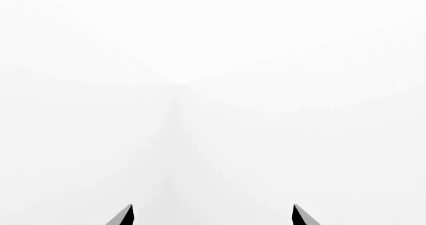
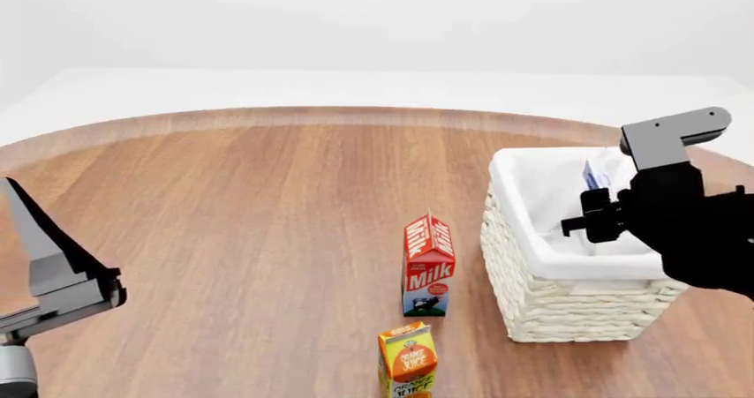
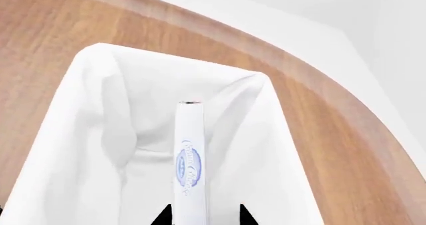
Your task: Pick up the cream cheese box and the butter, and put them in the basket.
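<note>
The cream cheese box stands edge-on inside the basket, its blue logo on the narrow side. My right gripper straddles it, one fingertip against the box and the other a clear gap away, so the jaws are apart. In the head view the box shows just beyond my right gripper, over the white wicker basket at the table's right. My left gripper is open and empty, facing only white background; it sits low at the left. The butter is out of view.
A red-and-white milk carton stands upright just left of the basket. An orange juice carton stands in front of it near the table's front edge. The round wooden table stretches left of them.
</note>
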### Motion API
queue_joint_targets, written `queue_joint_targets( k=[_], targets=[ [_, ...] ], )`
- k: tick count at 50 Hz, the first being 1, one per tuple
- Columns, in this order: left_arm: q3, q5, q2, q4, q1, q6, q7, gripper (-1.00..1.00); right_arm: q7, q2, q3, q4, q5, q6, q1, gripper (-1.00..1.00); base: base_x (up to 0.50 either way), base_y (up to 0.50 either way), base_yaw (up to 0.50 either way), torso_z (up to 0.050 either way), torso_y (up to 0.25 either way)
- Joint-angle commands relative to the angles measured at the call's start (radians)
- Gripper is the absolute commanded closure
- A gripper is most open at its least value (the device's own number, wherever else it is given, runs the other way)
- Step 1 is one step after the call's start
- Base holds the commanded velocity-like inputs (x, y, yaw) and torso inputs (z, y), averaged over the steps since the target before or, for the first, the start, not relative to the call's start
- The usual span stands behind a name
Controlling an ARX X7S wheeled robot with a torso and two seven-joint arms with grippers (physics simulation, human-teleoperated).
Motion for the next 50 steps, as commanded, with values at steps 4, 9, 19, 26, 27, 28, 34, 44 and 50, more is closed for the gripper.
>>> queue_joint_targets(
  k=[4, 9, 19, 26, 27, 28, 34, 44, 50],
  targets=[
    [-0.016, 0.016, 0.015, -0.005, 0.0, 0.004, 0.014, -1.0, -0.037, -0.012, 0.012, 0.003, -0.053, -0.009, 0.017, -1.0, 0.0, 0.0, 0.0, 0.0, 0.0],
    [-0.017, 0.014, 0.014, -0.007, 0.0, 0.005, 0.013, -1.0, -0.037, -0.011, 0.009, -0.001, -0.054, -0.011, 0.012, -1.0, 0.0, 0.0, 0.0, 0.0, 0.0],
    [-0.016, 0.013, 0.011, -0.006, 0.001, 0.006, 0.012, -1.0, -0.036, -0.007, 0.009, -0.01, -0.053, -0.01, 0.013, -1.0, 0.0, 0.0, 0.0, 0.0, 0.0],
    [-0.014, 0.014, 0.01, -0.002, 0.002, 0.002, 0.011, -1.0, -0.035, -0.003, 0.011, -0.02, -0.051, -0.006, 0.019, -1.0, 0.0, 0.0, 0.0, 0.0, 0.0],
    [-0.014, 0.014, 0.009, -0.003, 0.002, 0.002, 0.011, -1.0, -0.036, -0.002, 0.014, -0.022, -0.047, -0.004, 0.024, -1.0, 0.0, 0.0, 0.0, 0.0, 0.0],
    [-0.014, 0.013, 0.009, -0.003, 0.002, 0.002, 0.01, -1.0, -0.034, -0.002, 0.014, -0.023, -0.047, -0.003, 0.026, -1.0, 0.0, 0.0, 0.0, 0.0, 0.0],
    [-0.018, 0.011, 0.008, -0.003, 0.003, 0.005, 0.008, -1.0, -0.014, 0.016, 0.039, -0.072, -0.021, 0.011, 0.046, -1.0, 0.0, 0.0, 0.0, 0.0, 0.0],
    [-0.02, 0.008, 0.006, 0.006, 0.005, 0.001, 0.006, -1.0, 0.108, 0.113, 0.159, -0.328, 0.168, 0.105, 0.109, -1.0, 0.0, 0.0, 0.0, 0.0, 0.0],
    [-0.02, 0.009, 0.004, 0.01, 0.004, -0.001, 0.004, -1.0, 0.176, 0.178, 0.223, -0.504, 0.301, 0.126, 0.111, -1.0, 0.0, 0.0, 0.0, 0.0, 0.0]
  ],
)
